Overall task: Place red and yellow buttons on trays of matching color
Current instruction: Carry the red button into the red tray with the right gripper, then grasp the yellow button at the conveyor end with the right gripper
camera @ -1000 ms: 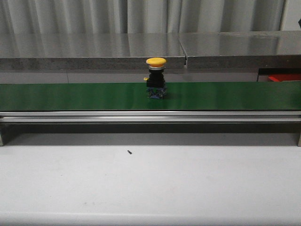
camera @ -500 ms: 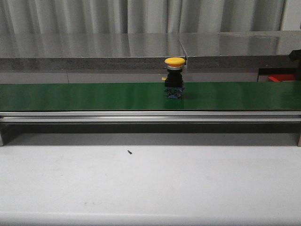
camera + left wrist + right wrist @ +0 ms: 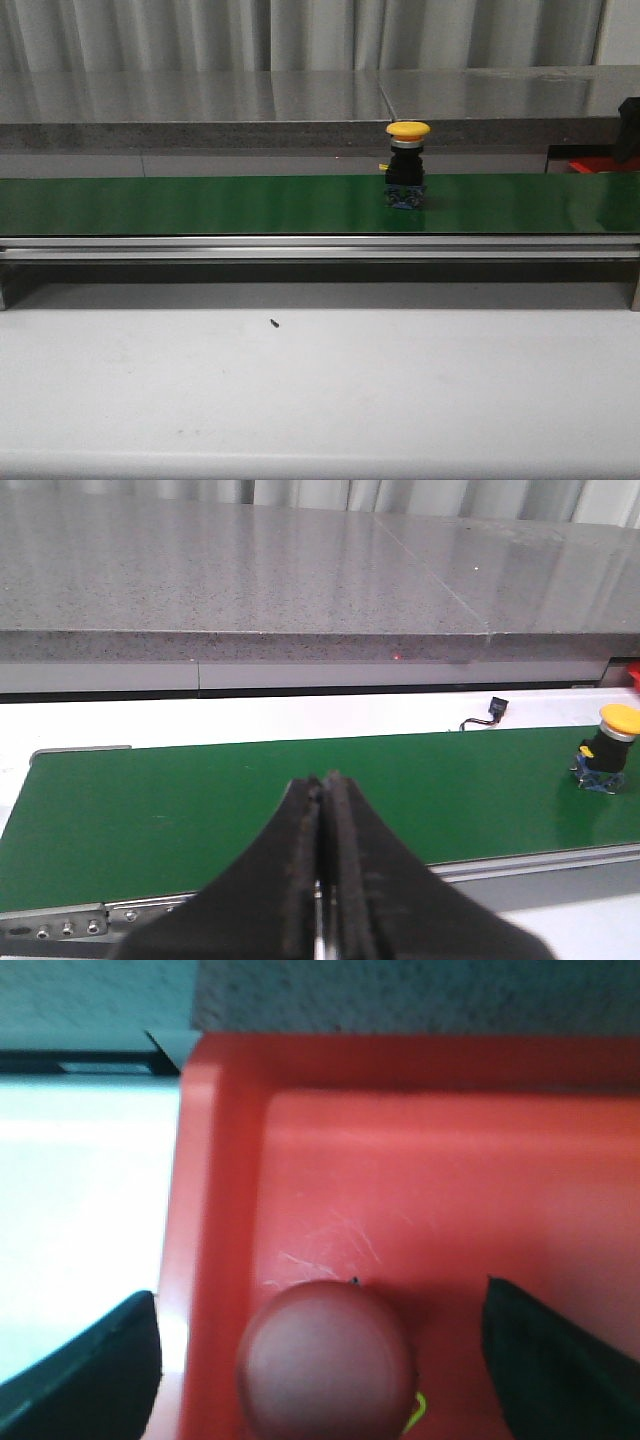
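Observation:
A yellow button (image 3: 407, 165) with a black body stands upright on the green conveyor belt (image 3: 200, 204), right of centre. It also shows in the left wrist view (image 3: 606, 750), far from my left gripper (image 3: 323, 780), which is shut and empty over the belt's near edge. My right gripper (image 3: 320, 1345) is open, its fingers apart on either side of a red button (image 3: 326, 1365) that sits in the red tray (image 3: 420, 1180). The red tray's corner (image 3: 600, 163) and a dark part of the right arm (image 3: 629, 115) show at the front view's right edge. No yellow tray is in view.
A grey stone ledge (image 3: 200, 105) runs behind the belt. A metal rail (image 3: 300, 248) fronts the belt, with a white table (image 3: 320, 390) below carrying a small dark speck (image 3: 274, 323). A small black connector (image 3: 494, 708) lies beyond the belt.
The yellow button has travelled to the right along the belt. A dark part of the right arm has come further into view at the right edge.

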Tool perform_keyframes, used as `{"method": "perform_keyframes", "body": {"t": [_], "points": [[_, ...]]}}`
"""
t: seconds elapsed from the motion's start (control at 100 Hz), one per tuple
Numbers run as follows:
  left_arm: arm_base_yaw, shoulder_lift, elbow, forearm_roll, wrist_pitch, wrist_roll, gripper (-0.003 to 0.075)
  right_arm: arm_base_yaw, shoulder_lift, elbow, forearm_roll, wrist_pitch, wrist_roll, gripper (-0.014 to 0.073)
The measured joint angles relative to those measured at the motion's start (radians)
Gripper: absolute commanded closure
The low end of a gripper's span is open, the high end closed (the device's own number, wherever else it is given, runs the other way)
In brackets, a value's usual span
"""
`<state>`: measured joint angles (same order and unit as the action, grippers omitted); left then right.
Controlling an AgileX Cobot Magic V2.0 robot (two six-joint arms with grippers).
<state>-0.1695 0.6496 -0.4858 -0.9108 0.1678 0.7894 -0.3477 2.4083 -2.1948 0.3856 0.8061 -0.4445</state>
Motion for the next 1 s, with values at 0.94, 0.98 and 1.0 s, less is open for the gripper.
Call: {"method": "perform_keyframes", "body": {"t": [0.94,0.98,1.0], "points": [[0.0,0.0,0.0,0.0,0.0,0.0,0.0739,0.036,-0.657,0.566,-0.015,0.301,-0.015,-0.005],[0.0,0.0,0.0,0.0,0.0,0.0,0.0739,0.043,-0.693,0.63,-0.015,0.268,-0.026,-0.005],[0.0,0.0,0.0,0.0,0.0,0.0,0.0739,0.051,-0.715,0.661,-0.015,0.249,-0.031,-0.005]]}}
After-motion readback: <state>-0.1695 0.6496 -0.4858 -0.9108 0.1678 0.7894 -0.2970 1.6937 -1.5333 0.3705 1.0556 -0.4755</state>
